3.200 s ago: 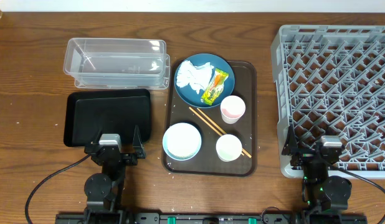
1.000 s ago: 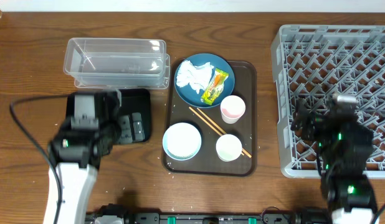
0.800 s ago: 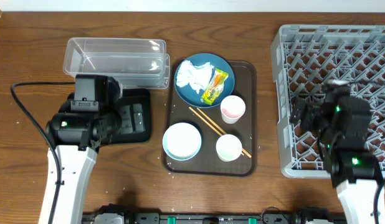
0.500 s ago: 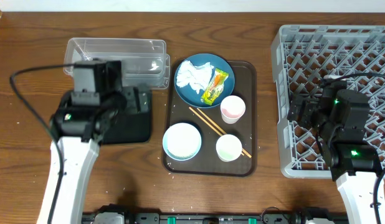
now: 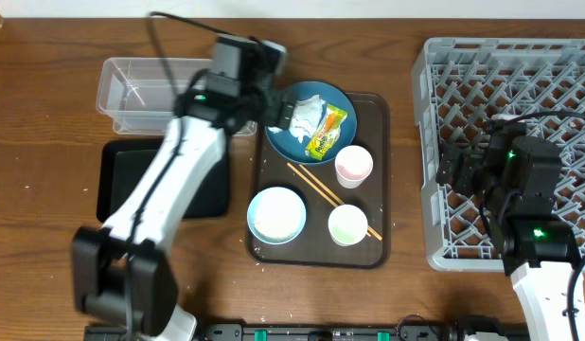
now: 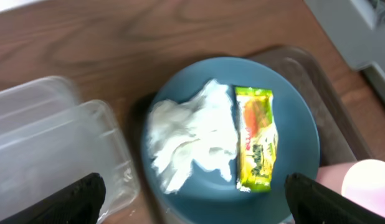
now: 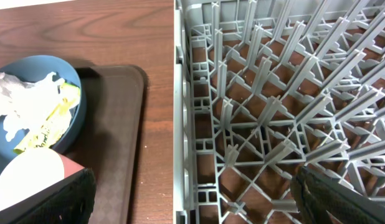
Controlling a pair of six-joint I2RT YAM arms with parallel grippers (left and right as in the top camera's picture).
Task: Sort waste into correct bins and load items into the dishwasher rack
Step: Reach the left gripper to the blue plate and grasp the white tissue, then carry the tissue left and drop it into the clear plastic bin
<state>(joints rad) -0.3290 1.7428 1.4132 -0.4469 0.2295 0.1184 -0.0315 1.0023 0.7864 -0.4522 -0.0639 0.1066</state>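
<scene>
A dark-blue plate [image 5: 291, 144] on the brown serving tray [image 5: 380, 123] holds crumpled white tissue [image 5: 300, 114] and a yellow-green wrapper [image 5: 327, 132]. My left gripper [image 5: 274, 106] hovers open over the plate's left side; its wrist view shows tissue [image 6: 186, 134] and wrapper [image 6: 258, 143] between the wide-open fingers [image 6: 195, 199]. My right gripper [image 5: 458, 169] is open and empty above the grey dishwasher rack's [image 5: 520, 76] left edge [image 7: 192, 199]. A pink cup [image 5: 353, 166], green cup [image 5: 347, 225], white bowl [image 5: 276, 215] and chopsticks [image 5: 321, 188] sit on the tray.
The clear tub [image 5: 141, 90] stands at the back left, with the black tray [image 5: 122, 180] in front of it, partly under my left arm. The tub's edge [image 6: 49, 143] lies close to the plate. Small white specks [image 5: 259, 258] lie by the brown tray's front corner.
My left arm has swung from over the black tray, past the clear tub, to above the blue plate. My right arm rose from the front edge to over the rack's left side, then held.
</scene>
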